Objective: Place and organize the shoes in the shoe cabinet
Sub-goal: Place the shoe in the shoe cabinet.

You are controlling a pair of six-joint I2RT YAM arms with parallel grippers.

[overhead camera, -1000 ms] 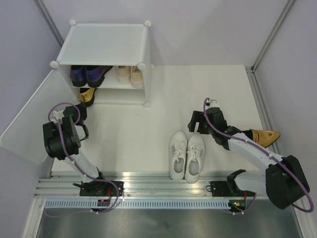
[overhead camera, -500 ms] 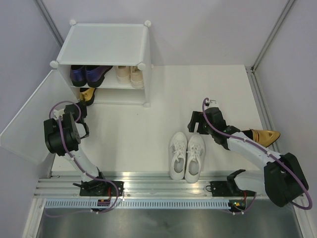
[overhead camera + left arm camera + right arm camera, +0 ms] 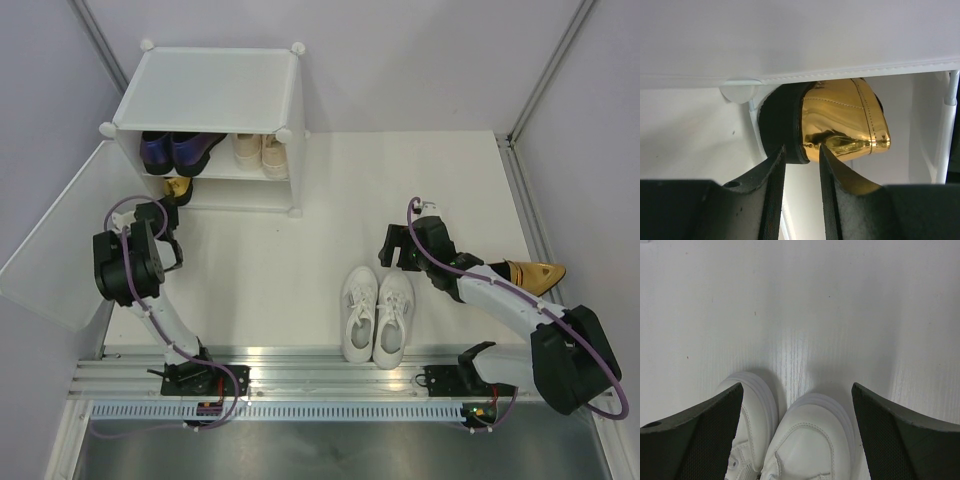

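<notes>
Pushing the glossy gold heel point(image 3: 845, 120) with part-open fingers, at the cabinet point(image 3: 210, 90) threshold: left gripper point(image 3: 801, 150). Right gripper point(image 3: 796, 387) spread wide over rounded white sneakers point(image 3: 810, 440).

The white table point(image 3: 300, 260) carries the shoe cabinet point(image 3: 210, 90) at its far left, white sneakers point(image 3: 378, 315) side by side near the front edge, and one gold heel point(image 3: 535, 271) at the right. The inner shelf point(image 3: 230, 172) bears purple loafers point(image 3: 175, 150) and beige sneakers point(image 3: 260, 152) — the other gold heel point(image 3: 178, 188) is at the mouth of the compartment below.
</notes>
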